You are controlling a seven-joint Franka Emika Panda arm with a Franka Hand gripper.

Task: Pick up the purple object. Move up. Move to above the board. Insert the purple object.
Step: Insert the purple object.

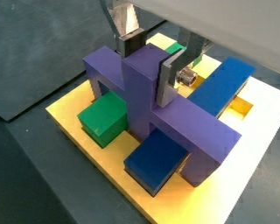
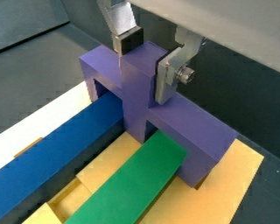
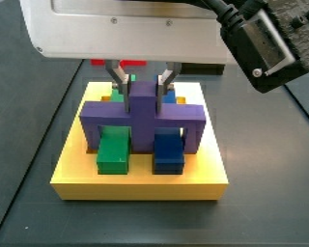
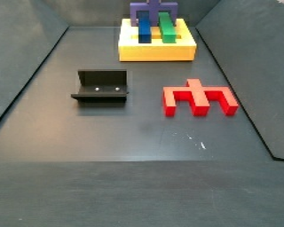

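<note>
Here the gripper [image 2: 150, 54] jaws clasp the purple object's [image 2: 154, 109] post, legs set in the board [image 3: 144, 177].

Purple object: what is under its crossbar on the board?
The green bar and blue bar pass under the purple object, gripper at its post. Its leg bottoms on the board are hidden.

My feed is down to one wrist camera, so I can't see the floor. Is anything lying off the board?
Observer: Yes, a red block lies on the floor, apart from the board.
Operator: Anything else?
Observer: The fixture stands beside it, not touching.
Operator: And from the side, the purple piece?
Observer: Its crossbar spans the green bar and blue bar; the gripper is above the board, jaws closed on its post.
</note>
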